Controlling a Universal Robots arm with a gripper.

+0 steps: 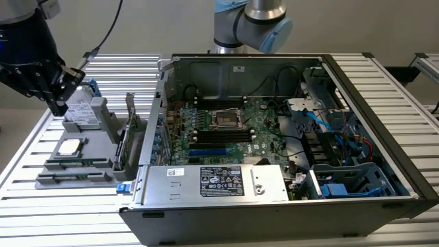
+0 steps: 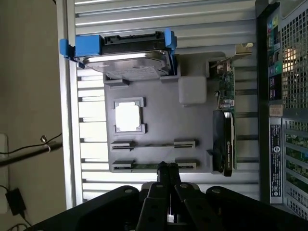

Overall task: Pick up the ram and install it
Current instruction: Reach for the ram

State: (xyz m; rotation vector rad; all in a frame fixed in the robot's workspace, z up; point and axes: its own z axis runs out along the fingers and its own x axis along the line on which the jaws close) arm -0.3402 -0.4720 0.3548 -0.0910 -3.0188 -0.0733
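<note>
Above the grey holder (image 1: 103,135) the air is open for my claw (image 1: 58,107). The hard drive (image 1: 86,110) rises at its far end, near my claw. On the exterior view's right, the upright expansion card (image 1: 128,135) and the case wall (image 1: 153,121) close that side off.

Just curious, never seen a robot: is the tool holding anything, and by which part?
Nothing is held. The tool hangs bare above the grey tray, and the ram lies in its tray slot.

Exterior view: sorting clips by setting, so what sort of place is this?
Probably a robotics lab bench for PC assembly: open computer case, grey parts tray, slatted metal table.
</note>
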